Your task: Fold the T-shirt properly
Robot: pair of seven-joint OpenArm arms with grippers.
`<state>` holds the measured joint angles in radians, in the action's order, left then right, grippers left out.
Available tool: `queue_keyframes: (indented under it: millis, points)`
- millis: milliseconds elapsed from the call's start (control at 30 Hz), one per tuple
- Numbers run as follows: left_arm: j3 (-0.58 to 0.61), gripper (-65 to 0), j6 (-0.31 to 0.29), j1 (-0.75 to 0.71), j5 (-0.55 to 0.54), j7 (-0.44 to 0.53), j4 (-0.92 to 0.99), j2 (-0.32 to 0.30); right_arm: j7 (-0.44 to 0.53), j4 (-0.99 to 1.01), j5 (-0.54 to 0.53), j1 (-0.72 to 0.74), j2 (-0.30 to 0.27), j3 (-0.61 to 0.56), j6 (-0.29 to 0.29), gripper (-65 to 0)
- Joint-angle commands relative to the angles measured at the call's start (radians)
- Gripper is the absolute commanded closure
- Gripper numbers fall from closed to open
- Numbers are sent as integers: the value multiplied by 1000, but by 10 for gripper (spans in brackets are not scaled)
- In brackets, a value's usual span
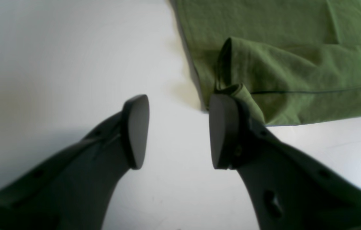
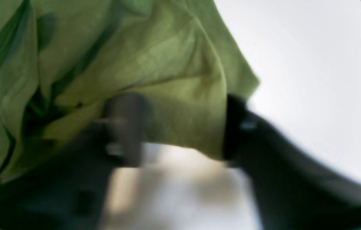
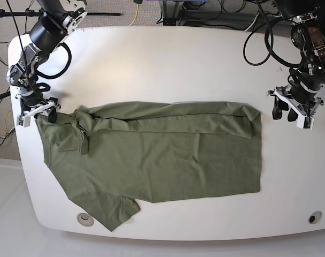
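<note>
The olive-green T-shirt (image 3: 162, 155) lies spread across the white table (image 3: 178, 64), its far long edge folded over toward the near side. My left gripper (image 3: 291, 111) hovers just off the shirt's right end. In the left wrist view it (image 1: 179, 131) is open with only bare table between the fingers, and a folded corner of the T-shirt (image 1: 295, 64) lies against the outside of one finger (image 1: 223, 131). My right gripper (image 3: 42, 111) is at the shirt's far left corner. In the blurred right wrist view its jaws (image 2: 180, 127) stand apart with an edge of the T-shirt (image 2: 135, 48) between them.
The table's rounded edge runs close to the right gripper on the left. Two small round fittings (image 3: 85, 218) (image 3: 312, 217) sit near the front edge. Cables (image 3: 258, 43) hang over the back right of the table.
</note>
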<state>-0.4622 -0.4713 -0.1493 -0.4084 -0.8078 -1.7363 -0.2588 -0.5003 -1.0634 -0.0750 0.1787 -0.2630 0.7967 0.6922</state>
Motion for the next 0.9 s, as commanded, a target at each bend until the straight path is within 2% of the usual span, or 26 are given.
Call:
queue_keyframes:
  millis: [0, 33, 100, 167, 267, 533, 867]
  points:
    - [-7, -289, 3, 10, -10, 23, -15, -15, 1, -7, 1, 11, -17, 0, 6, -55]
    - [-7, -289, 3, 10, -10, 23, -15, -15, 1, -7, 1, 11, -17, 0, 6, 0]
    - [-7, -289, 3, 9, -10, 23, -15, -15, 1, -7, 1, 9, -17, 0, 6, 0]
    - [-7, -289, 3, 9, -10, 23, -15, -15, 1, -7, 1, 8, -17, 0, 6, -35]
    - [-7, -289, 3, 9, -10, 23, -15, -14, 1, -7, 2, 6, -17, 0, 6, 0]
    - [0, -289, 3, 9, -10, 23, -15, -10, 1, -7, 68, 6, -11, 2, 6, 0]
    - [41, -291, 3, 18, -10, 29, -14, -9, 1, -7, 77, 8, 4, 2, 6, 0]
